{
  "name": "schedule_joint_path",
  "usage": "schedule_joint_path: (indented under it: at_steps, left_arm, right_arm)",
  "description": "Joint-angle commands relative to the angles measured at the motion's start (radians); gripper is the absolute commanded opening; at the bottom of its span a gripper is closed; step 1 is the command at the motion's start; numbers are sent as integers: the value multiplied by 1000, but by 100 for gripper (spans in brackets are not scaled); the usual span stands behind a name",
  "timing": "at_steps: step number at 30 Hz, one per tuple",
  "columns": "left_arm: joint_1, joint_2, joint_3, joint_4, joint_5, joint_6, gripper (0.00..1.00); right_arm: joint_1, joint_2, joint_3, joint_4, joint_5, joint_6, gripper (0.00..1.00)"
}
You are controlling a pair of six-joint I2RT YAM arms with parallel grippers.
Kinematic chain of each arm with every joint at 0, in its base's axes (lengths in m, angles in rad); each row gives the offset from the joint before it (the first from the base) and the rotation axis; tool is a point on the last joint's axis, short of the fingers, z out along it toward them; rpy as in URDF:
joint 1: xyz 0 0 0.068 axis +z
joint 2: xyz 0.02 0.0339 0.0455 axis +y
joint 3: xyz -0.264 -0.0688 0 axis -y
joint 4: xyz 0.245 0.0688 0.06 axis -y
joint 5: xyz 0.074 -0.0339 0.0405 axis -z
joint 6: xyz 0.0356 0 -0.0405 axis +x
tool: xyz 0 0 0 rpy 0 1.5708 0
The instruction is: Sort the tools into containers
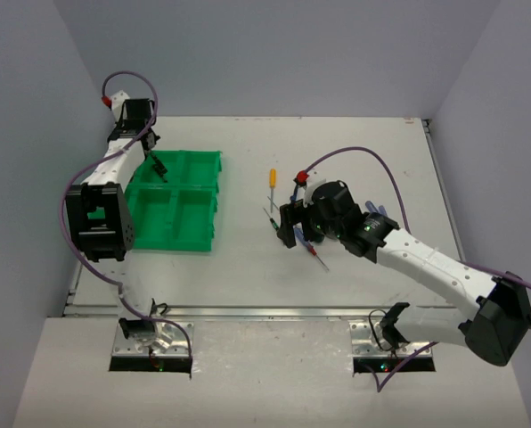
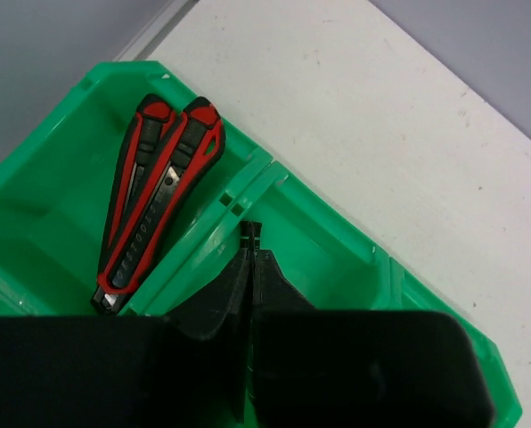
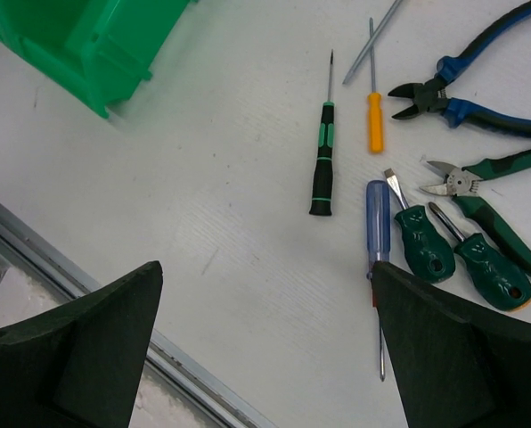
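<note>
Where the tools [image 3: 417, 245] lie: on the table [image 3: 203, 178], right of the green bin [image 1: 172, 185]; red-handled cutters [image 2: 154, 201] inside one compartment.
Right pincer [image 3: 265, 357]: jaws wide apart, empty, over the tools.
Left pincer [image 2: 251, 234]: closed together, empty, above the bin's divider.
Step advised: green-black screwdriver [image 3: 322, 165] to be taken mid-handle, being set clear of its neighbours.
Room: bare table between bin and tools; bin walls to be cleared.
</note>
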Motion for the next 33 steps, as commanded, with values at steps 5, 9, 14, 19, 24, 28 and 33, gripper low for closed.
schedule_joint_path:
  at_steps: [5,9,14,19,24,28,33]
  left_arm:
    - [5,-6,-16,-27,40,-11,46]
    - [5,-60,-38,-64,121,-64,90]
    - [-16,-259,-109,11,290,-100,100]
    - [-69,-488,-163,45,443,-147,100]
    - [-81,-740,-340,125,520,-156,100]
    - [-81,-871,-453,124,555,-127,100]
    - [-81,-949,-563,129,664,-89,100]
  right_arm:
    - [-4,185,115,-58,82,-39,99]
    - [-3,350,229,-108,138,-53,94]
    - [-3,507,305,-87,115,-88,74]
    - [-3,690,432,-135,115,-95,52]
    - [-3,771,448,-129,124,-82,47]
    - [-3,830,452,-130,109,-73,27]
    - [11,801,405,-124,109,-45,1]
